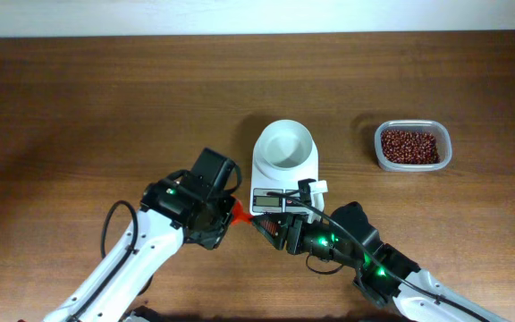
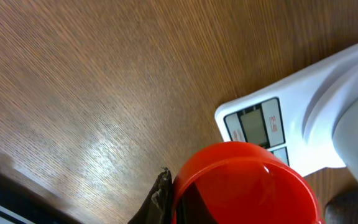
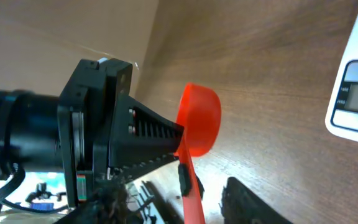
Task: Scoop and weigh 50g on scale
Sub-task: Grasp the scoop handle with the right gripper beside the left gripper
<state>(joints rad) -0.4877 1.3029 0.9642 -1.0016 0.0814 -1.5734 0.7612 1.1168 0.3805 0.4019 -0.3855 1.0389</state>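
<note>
While clamping scoop [image 3: 201, 118], left claw [image 1: 230, 213] beside scale [image 1: 262, 179]

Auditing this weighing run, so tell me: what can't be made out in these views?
Scale reading: overhead, the right gripper partly covers it; left wrist, too small to read; right wrist, cut by the frame edge.
Red scoop contents: right wrist shows only its outside; left wrist, cut by the bottom edge.
Right gripper's closure: its fingers barely show.

Bare table [image 1: 88, 98] left of the scale [image 1: 284, 182]; open lane between it and the bean tub [image 1: 378, 154]; left arm [image 1: 141, 250], right arm [image 1: 378, 264] and red scoop [image 1: 237, 212] crowd its front.
</note>
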